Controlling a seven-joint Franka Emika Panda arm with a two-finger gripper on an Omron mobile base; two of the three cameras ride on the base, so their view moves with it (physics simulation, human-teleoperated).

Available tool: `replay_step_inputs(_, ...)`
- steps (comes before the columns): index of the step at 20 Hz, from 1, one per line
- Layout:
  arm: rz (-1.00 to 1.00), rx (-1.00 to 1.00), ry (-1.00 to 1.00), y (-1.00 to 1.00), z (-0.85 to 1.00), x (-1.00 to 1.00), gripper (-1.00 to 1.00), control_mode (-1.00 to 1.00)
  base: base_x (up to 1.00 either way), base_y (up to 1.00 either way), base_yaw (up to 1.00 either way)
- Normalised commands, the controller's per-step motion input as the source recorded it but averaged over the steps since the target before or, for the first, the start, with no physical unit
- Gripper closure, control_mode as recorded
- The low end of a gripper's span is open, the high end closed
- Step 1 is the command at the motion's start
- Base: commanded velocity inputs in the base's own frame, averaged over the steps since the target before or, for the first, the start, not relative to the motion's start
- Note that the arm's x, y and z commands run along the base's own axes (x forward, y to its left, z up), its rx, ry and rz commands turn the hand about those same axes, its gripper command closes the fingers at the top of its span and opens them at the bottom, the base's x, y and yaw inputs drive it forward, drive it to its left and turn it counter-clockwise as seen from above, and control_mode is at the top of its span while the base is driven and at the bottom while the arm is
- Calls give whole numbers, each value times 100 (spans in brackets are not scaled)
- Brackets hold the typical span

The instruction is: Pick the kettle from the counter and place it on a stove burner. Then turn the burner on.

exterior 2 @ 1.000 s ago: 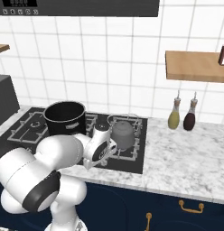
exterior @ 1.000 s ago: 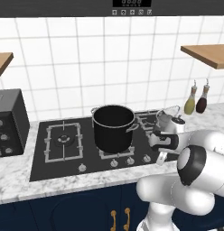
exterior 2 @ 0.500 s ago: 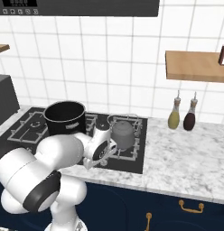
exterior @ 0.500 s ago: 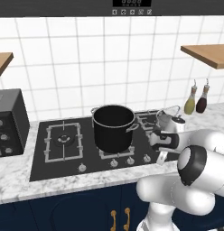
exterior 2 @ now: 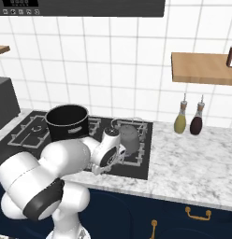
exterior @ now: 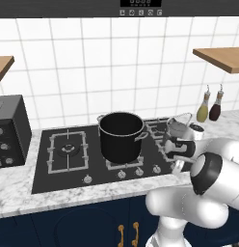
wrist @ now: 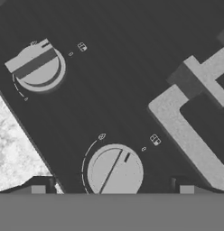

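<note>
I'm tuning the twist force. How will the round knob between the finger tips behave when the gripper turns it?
The knob looks rigid and fixed to the cooktop, so it should rotate, not slide. Its smooth round top may slip; the neighbouring knob has a raised bar. The gripper straddles it, open.
</note>
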Motion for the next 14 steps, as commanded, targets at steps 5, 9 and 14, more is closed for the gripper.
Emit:
replay_step_inputs(5,0,0,-10,-39,3,-30,-100,-100,0,0,0)
replay_step_inputs(9,0,0,-16,-18,50,-73,-100,-100,0,0,0)
replay_step_inputs(14,0,0,-16,-5,63,-48,-100,-100,0,0,0)
